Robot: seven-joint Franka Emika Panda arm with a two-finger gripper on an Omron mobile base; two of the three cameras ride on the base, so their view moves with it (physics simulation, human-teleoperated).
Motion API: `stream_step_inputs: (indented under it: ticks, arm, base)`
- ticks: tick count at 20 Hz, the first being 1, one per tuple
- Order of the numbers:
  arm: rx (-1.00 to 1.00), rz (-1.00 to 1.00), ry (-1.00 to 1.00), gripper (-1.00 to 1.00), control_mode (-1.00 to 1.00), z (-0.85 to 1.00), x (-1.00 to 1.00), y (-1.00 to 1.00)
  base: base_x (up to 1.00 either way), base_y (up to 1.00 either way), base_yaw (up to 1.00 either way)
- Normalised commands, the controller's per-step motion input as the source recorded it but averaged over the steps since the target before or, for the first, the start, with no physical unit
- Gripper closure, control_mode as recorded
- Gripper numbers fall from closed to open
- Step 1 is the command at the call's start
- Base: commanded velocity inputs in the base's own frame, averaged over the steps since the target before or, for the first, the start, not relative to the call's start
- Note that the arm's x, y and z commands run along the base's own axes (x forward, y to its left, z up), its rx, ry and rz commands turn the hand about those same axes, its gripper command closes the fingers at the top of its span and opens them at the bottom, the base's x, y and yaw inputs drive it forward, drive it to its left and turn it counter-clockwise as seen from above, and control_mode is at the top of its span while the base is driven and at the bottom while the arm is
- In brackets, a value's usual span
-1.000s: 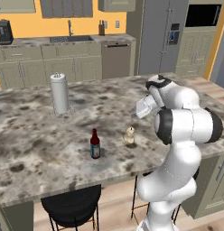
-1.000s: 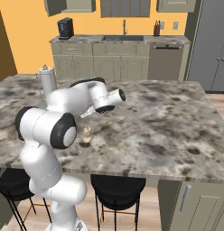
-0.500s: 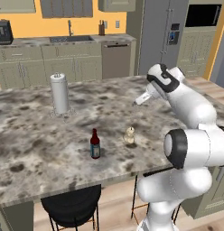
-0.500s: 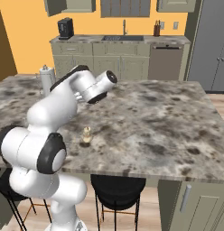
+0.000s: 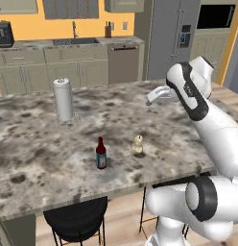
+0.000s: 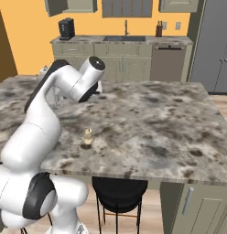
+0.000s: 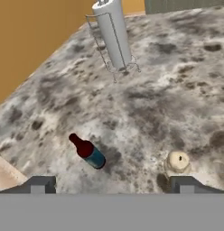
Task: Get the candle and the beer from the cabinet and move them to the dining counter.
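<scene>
Hand view: gripper [image 7: 112,184] open, empty; beer [image 7: 88,152], candle [image 7: 178,163] below.

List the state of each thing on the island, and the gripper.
Beer: upright on the dining counter, capped.
Candle: upright on the counter, right of the beer, apart from it.
Paper-towel roll: upright in its holder.
Gripper: open, empty, raised above the counter.
</scene>
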Motion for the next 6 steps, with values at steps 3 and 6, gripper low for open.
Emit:
stream_step_inputs:
  ticks: [3, 6]
  arm:
    - [-0.03, -0.31, 0.07, -1.0, -1.0, 0.34, -1.0, 0.01]
    - [-0.06, -0.29, 0.02, -1.0, -1.0, 0.34, -1.0, 0.1]
  base:
    - [0.0, 0.0, 0.0]
    - [0.0, 0.0, 0.0]
